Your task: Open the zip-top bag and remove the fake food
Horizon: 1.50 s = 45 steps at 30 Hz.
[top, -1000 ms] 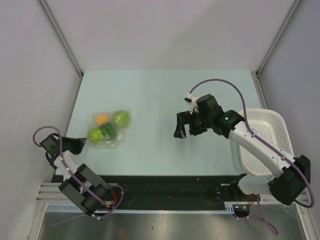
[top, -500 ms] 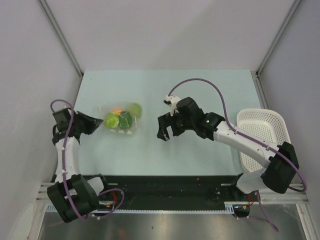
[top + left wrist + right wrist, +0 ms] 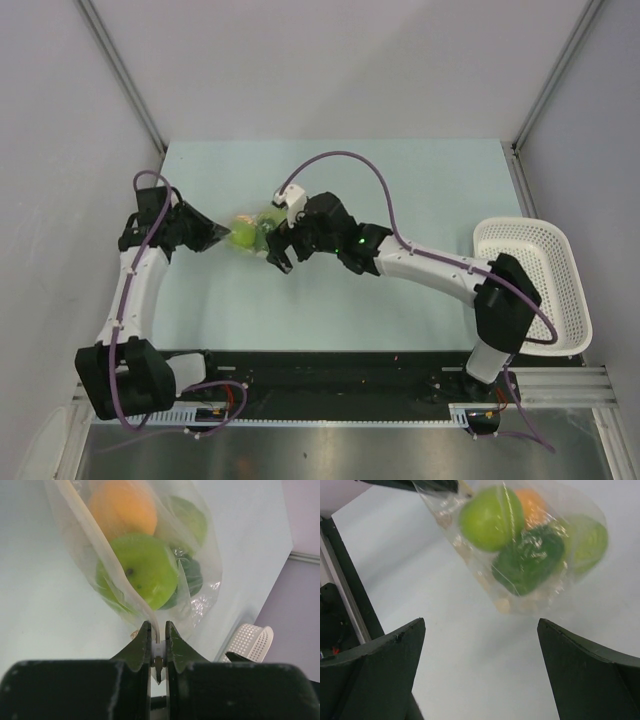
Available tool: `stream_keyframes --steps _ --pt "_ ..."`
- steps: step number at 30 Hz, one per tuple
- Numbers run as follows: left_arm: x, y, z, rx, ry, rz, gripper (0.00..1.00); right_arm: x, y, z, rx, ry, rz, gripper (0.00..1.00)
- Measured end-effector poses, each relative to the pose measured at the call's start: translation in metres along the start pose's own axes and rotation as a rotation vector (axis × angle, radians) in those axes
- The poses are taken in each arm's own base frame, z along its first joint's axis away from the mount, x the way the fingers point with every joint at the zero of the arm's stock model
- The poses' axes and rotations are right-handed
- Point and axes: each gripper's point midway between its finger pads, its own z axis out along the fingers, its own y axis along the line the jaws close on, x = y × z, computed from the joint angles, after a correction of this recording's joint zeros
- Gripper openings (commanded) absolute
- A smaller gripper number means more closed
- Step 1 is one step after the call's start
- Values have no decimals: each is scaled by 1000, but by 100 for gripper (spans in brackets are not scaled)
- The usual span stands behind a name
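Arms reach in from both sides of the pale table (image 3: 400, 190). On the left, the left gripper (image 3: 158, 635) is almost shut. Its two dark fingers (image 3: 141, 647) pinch a thin white edge of the zip-top bag (image 3: 207, 587) between them.

The bag sticks out from those fingers toward the middle of the table, left of the middle. It is clear and crinkly, and you can see right through it. All the fake food is inside. There is an orange ball (image 3: 122, 507), a bright lime green ball (image 3: 145, 570) next to it, a dark green one (image 3: 190, 577) tucked behind, and one more light green ball (image 3: 192, 517) farther back. They are squeezed close and touch each other. I cannot tell if the bag rests on the table or hangs a little above it.

Just to the right of the bag is the right gripper (image 3: 280, 252). Its jaws are wide open and hold nothing. In the right wrist view the bag sits in front of the open fingers, out past their tips, and they do not touch it.

Far over on the right edge of the table is a white mesh basket (image 3: 550, 262), well apart from the bag.
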Motion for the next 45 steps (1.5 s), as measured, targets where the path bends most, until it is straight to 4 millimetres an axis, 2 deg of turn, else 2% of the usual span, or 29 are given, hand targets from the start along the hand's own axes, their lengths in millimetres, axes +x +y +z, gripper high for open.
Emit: stream_keyframes --steps 4,6,10,12,20,24,29,30,31,34,36,37,38,41,45 --pt "18 2 0 -57 29 -29 0 -3 20 25 -65 -64 -153 99" --pt "24 2 -5 -73 25 -41 0 -6 33 30 -105 -110 -232 98" --pt "27 3 -18 -89 2 -67 0 -14 56 36 -163 -188 -377 86" --pt "29 5 -24 -100 -8 -78 0 -16 65 40 -195 -217 -442 86" --pt "36 8 -40 -112 -20 -88 0 -3 64 72 -204 -229 -579 75" --pt "40 14 -42 -138 -13 -93 0 -10 64 84 -179 -245 -617 72" --pt "43 17 -47 -148 -12 -95 0 -34 79 88 -171 -304 -653 60" --pt "43 17 -47 -149 -11 -95 0 -37 83 89 -175 -313 -656 54" --pt "44 17 -48 -150 -10 -95 0 -40 87 91 -179 -321 -658 36" --pt "37 15 -52 -156 -35 -80 2 -39 94 95 -188 -322 -665 17" --pt "33 17 -56 -182 -50 -71 10 -42 93 95 -179 -331 -662 11" --pt "32 16 -58 -185 -55 -69 13 -44 94 94 -184 -337 -662 3" --pt "30 14 -59 -183 -61 -68 17 -46 94 94 -183 -345 -659 0" --pt "26 11 -63 -181 -75 -64 23 -52 93 93 -177 -365 -650 0" --pt "25 13 -63 -189 -83 -64 28 -53 91 93 -174 -369 -639 0"
